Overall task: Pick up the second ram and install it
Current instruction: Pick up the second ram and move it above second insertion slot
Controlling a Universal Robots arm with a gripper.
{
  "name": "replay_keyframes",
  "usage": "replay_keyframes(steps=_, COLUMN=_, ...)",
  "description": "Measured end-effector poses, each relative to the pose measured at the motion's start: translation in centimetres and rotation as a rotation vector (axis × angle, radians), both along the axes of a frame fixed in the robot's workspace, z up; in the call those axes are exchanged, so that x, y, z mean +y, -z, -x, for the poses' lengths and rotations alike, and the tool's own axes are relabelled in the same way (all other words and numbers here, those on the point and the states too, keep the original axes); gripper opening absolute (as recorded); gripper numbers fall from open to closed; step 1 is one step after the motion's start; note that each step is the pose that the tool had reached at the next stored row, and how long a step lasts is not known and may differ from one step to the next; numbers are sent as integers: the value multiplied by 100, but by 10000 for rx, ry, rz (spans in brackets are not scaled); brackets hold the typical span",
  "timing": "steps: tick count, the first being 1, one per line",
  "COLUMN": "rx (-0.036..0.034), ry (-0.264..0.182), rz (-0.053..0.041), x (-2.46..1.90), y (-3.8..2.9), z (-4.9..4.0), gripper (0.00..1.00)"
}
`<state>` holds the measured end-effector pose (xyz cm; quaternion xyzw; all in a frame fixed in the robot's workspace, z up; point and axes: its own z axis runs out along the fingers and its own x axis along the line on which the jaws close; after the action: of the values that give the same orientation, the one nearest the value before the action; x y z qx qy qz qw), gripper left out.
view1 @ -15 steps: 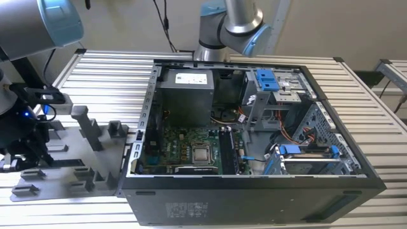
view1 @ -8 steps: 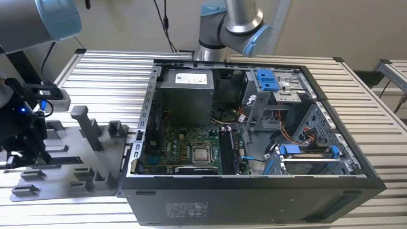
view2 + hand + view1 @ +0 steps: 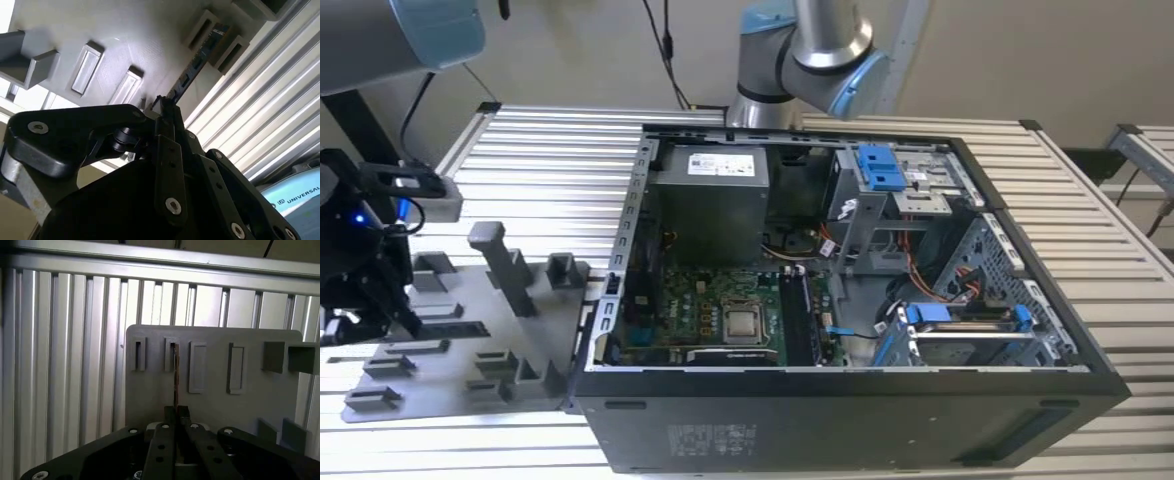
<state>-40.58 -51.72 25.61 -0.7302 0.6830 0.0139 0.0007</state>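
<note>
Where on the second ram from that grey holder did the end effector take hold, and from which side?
Probably it pinched its two flat faces at the exposed upper edge, coming down from above: the second ram is now held in the shut gripper above the grey holder, one end free.

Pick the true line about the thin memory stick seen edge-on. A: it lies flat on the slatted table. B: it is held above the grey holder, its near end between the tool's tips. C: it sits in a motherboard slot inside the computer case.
B: in the first wrist view the second ram runs from above the grey holder into the shut tool.
</note>
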Motion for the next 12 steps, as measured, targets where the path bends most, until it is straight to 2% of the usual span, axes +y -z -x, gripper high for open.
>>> replay_keyframes(steps=12, rx=-1, ry=0, rz=-1, x=0, y=-191, z=0, gripper=14)
